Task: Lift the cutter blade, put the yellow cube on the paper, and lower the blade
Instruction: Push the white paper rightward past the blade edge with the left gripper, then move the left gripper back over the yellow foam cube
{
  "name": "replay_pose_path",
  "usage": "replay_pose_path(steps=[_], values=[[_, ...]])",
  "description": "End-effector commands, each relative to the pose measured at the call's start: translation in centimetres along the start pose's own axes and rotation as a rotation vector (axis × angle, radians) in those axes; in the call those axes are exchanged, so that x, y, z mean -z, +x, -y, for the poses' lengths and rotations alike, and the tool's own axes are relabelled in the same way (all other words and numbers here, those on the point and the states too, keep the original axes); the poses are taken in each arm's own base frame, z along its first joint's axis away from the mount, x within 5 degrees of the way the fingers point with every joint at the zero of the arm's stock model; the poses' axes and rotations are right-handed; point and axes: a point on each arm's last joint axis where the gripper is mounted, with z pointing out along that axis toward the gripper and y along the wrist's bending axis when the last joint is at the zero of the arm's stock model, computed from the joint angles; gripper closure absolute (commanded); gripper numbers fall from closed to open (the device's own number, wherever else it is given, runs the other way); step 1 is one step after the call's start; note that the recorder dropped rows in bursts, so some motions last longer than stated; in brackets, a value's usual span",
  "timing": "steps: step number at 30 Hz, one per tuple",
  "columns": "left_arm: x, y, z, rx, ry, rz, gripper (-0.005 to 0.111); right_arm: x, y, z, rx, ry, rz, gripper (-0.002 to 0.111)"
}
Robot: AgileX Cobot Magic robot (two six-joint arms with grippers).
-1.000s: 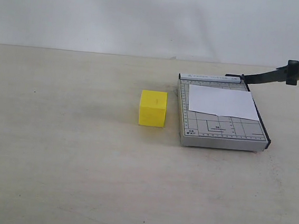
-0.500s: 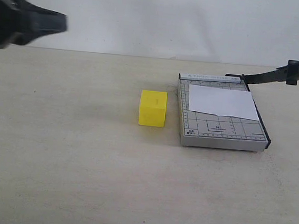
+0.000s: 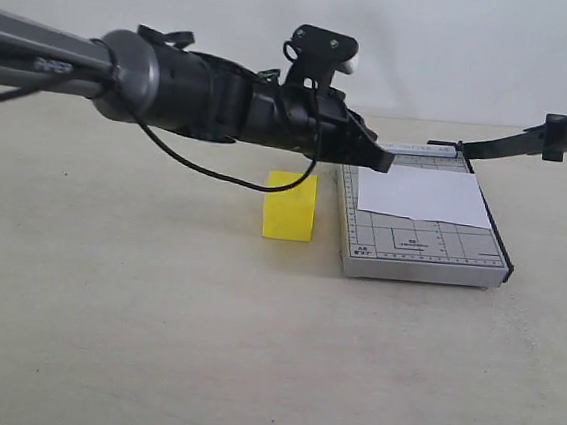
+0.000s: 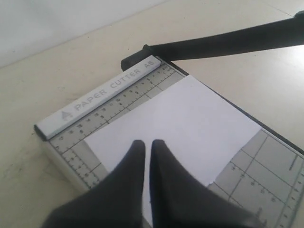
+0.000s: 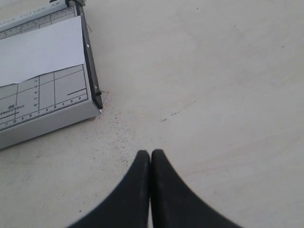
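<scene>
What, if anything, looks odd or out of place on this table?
Only the paper: its near edge is uneven, with a small kink, not cut straight. The cutter blade stands raised, and the yellow cube sits upright beside the trimmer base.

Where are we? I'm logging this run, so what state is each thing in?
cutter blade: raised, clear of the trimmer base.
yellow cube: resting beside the trimmer base, not held.
paper: lying flat on the trimmer base.
left gripper: fingers almost together, empty, over the paper.
right gripper: fingers shut, empty.
</scene>
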Motion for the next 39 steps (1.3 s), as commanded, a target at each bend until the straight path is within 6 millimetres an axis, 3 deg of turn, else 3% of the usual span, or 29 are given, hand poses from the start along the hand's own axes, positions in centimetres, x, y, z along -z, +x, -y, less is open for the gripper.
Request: replay_pose_path(steps=[1,8,13,21,24,31,39], values=[[-2.9,0.5,0.6,0.002,0.031,0.013,0.102,0.0,0.0,0.0,0.023,0.001,0.005,0.108],[-4.2,2.1,0.5,0.037,0.051,-0.012,0.102,0.0,0.0,0.0,0.021,0.0,0.003,0.108],[-5.0,3.9,0.0,-0.053,0.021,-0.081,0.102,0.0,0.0,0.0,0.021,0.0,0.003,0.108],[-6.1,4.5,1.5,-0.099,0.166,-0.126,0.102,0.0,0.0,0.0,0.021,0.0,0.003,0.108],[-7.4,5.1,3.3,-0.17,0.229,-0.191,0.102,0.0,0.0,0.0,0.021,0.0,0.003,0.108],[-9.3,5.3,4.0,-0.196,0.278,-0.257,0.102,0.0,0.3,0.0,0.014,-0.005,-0.024,0.108],[-9.7,4.2,5.0,-0.204,0.297,-0.22,0.102,0.0,0.3,0.0,0.014,-0.005,-0.024,0.108]])
